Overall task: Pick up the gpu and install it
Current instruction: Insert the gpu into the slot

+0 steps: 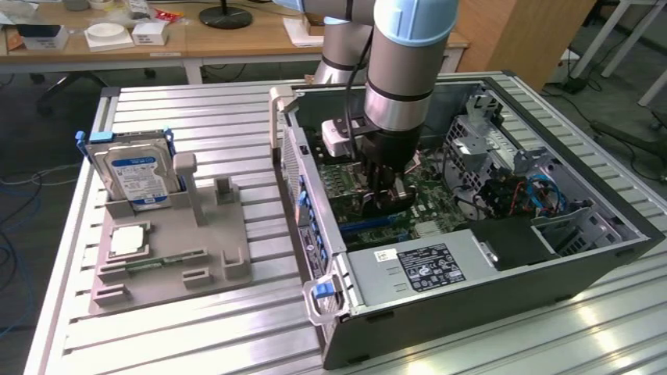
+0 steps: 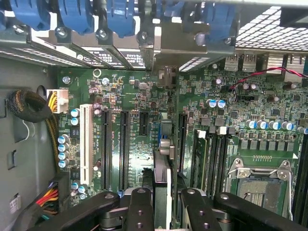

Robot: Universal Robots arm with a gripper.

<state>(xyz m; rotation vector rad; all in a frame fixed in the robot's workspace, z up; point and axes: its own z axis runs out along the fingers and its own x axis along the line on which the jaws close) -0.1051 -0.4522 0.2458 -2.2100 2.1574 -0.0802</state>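
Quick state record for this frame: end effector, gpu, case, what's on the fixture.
end effector: down inside the open computer case, closed on the gpu
gpu: held edge-on between the fingers, over the motherboard, in line with the expansion slots
seated: cannot tell
fixture: grey tray outside the case, on the exterior view's left
hard drive: standing upright in the fixture, untouched
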